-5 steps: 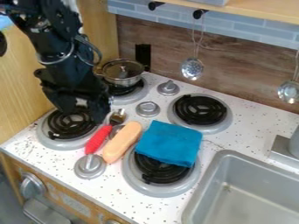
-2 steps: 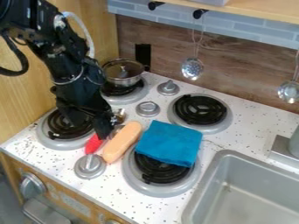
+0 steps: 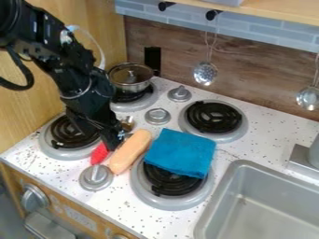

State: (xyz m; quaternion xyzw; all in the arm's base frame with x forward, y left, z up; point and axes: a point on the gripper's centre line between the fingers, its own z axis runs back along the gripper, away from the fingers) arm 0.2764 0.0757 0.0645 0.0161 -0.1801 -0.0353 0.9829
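Observation:
The black gripper (image 3: 112,142) hangs low over the left part of the stove top, at the red handle (image 3: 100,153) of a utensil and covering part of it. The utensil's metal head (image 3: 128,123) shows just right of the gripper. An orange sausage-shaped toy (image 3: 130,151) lies right beside the handle, close to the gripper's right side. A folded blue cloth (image 3: 181,152) lies partly over the front right burner. Whether the gripper has hold of the handle is hidden.
A lidded pot (image 3: 131,78) stands on the back left burner, close behind the arm. Several grey knobs, such as one (image 3: 96,177) at the front, stick up between burners. A sink (image 3: 264,205) is at the lower right. Ladles (image 3: 205,73) hang along the back wall.
The gripper has moved down and slightly right onto the red handle, hiding more of it. The pot, sausage toy and cloth have stayed in place.

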